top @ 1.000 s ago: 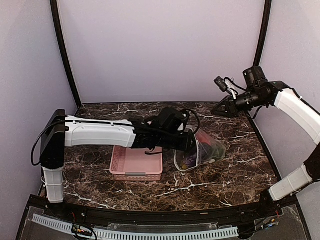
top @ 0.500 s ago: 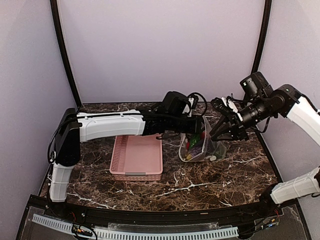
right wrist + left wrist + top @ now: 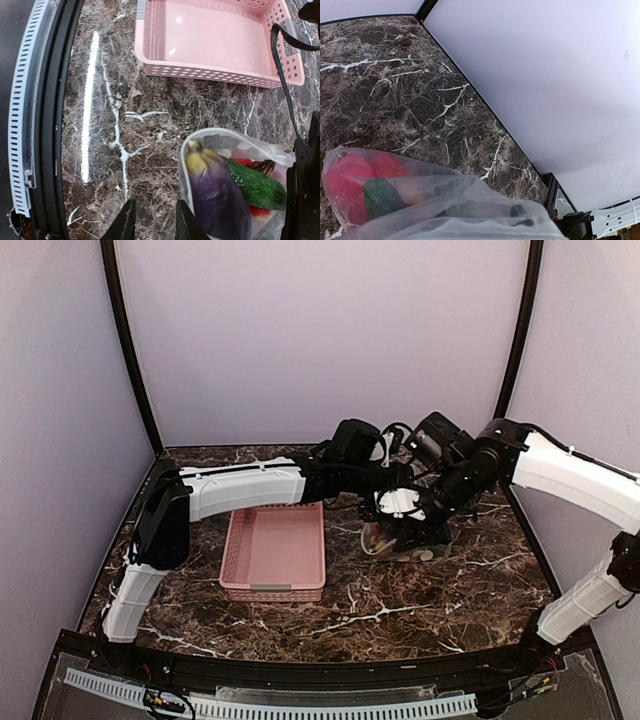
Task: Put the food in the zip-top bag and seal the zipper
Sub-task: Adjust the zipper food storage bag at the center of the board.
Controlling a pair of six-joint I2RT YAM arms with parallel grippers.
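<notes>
The zip-top bag [image 3: 408,538] stands on the marble right of the basket. Its mouth gapes, and the zipper [image 3: 182,167] curves round the rim. Inside lie a purple eggplant [image 3: 217,200], a green piece [image 3: 255,187] and red fruit [image 3: 260,213]. In the left wrist view the bag film [image 3: 470,200] drapes over the jaws and hides them, with red fruit [image 3: 345,180] behind it. My left gripper [image 3: 377,496] is at the bag's top edge, part open. My right gripper [image 3: 154,222] is open over bare marble, its right finger just beside the bag's rim.
The pink basket [image 3: 236,552] sits left of the bag with nothing in it. A black cable [image 3: 282,75] hangs over the basket's corner. The front rail [image 3: 30,125] runs along the near edge. The back wall and corner post [image 3: 552,185] are close behind the bag.
The left arm has raised the bag's mouth and shifted it back and right. The right arm has swung down from the back right to the bag, and its jaws have widened.
</notes>
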